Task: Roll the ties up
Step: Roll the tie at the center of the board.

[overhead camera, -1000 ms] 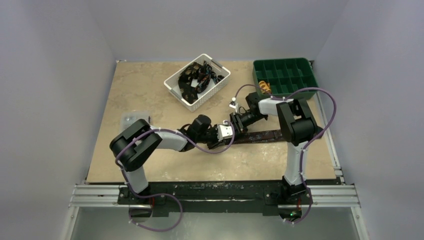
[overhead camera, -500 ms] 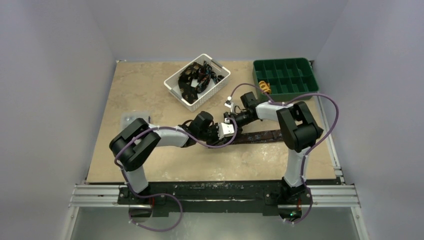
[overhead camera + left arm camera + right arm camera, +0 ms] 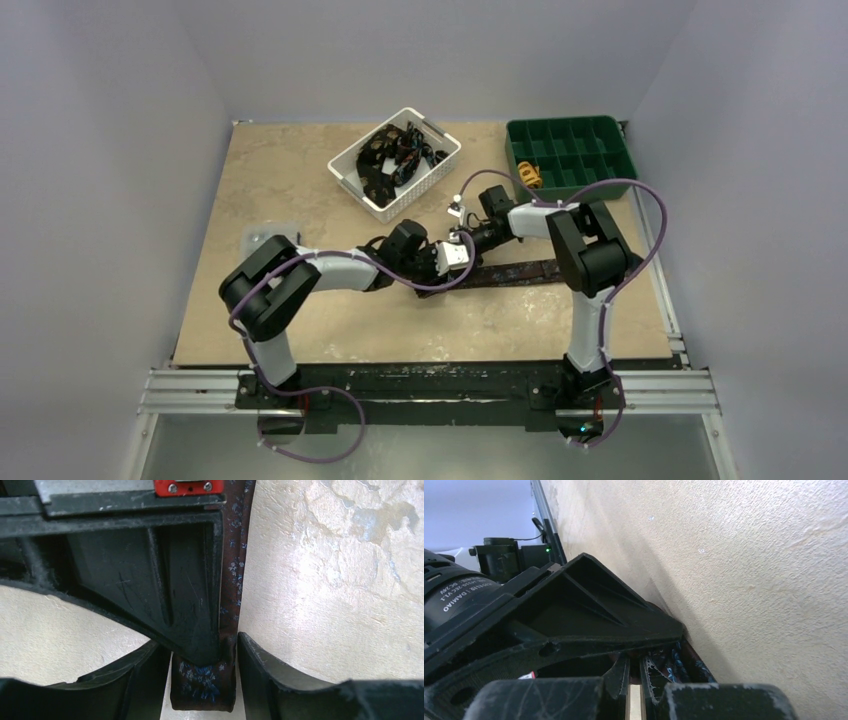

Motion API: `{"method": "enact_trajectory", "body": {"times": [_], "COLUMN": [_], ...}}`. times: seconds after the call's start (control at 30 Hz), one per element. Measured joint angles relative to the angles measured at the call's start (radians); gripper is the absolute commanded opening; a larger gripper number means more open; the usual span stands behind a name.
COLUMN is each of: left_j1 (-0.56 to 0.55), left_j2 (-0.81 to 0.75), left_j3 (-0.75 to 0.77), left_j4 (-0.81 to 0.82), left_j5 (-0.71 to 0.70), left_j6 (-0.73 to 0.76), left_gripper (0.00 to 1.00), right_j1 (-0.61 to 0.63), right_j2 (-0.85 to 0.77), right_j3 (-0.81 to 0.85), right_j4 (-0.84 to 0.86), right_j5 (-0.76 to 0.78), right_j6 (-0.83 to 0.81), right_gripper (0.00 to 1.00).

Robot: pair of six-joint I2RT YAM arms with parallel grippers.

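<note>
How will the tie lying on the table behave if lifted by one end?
Probably floppy: the tie lies flat on the table, and its end looks folded over. Likely light, since the fabric looks thin. It should drape rather than hold its shape.

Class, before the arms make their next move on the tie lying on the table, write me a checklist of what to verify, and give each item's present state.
1. Tie lies straight and flat on the table: ok.
2. The tie's end sits between the left fingers, which stand apart on either side of it: ok.
3. Right fingers are shut and down at that same end: ok.
4. Fabric actually pinched by the right fingers: cannot tell.
5. White basket stands apart from the tie: ok.
</note>
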Motion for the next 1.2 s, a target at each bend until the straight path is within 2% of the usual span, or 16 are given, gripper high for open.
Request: {"method": "enact_trajectory", "body": {"times": [0.13,0.23,0.6,0.7,0.87,0.97,1.0,1.1,1.2], "left_j1": [0.026,0.050,0.054,0.045,0.029,0.022,0.022,0.016,0.014], "left_j2": [-0.006,-0.021,-0.036,-0.014,0.042,0.041,0.040,0.031,0.018], "left_j3": [-0.039,-0.090,-0.154,-0.153,-0.143,-0.143,-0.143,-0.143,-0.140], "left_j4": [0.063,0.134,0.296,0.335,0.385,0.385,0.381,0.363,0.328], "left_j5": [0.032,0.069,0.079,0.069,0.065,0.064,0.065,0.061,0.050], "left_j6": [-0.037,-0.069,-0.136,-0.142,-0.125,-0.105,-0.098,-0.068,-0.044], "left_gripper": [0.64,0.68,0.66,0.58,0.37,0.21,0.18,0.14,0.14], "right_j1": [-0.014,-0.032,-0.066,-0.069,-0.073,-0.074,-0.074,-0.075,-0.073], "right_j2": [0.027,0.046,0.054,0.054,0.055,0.055,0.055,0.054,0.037], "right_j3": [0.006,0.009,0.009,0.009,0.016,0.024,0.024,0.026,0.026], "right_j4": [-0.020,-0.038,-0.082,-0.089,-0.106,-0.122,-0.126,-0.136,-0.144], "right_j5": [-0.024,-0.047,-0.039,-0.030,-0.009,0.004,0.005,0.001,0.000], "right_j6": [-0.042,-0.071,-0.143,-0.147,-0.150,-0.157,-0.158,-0.161,-0.155], "right_gripper": [0.00,0.00,0.00,0.00,0.00,0.00,0.05,0.28,0.39]}}
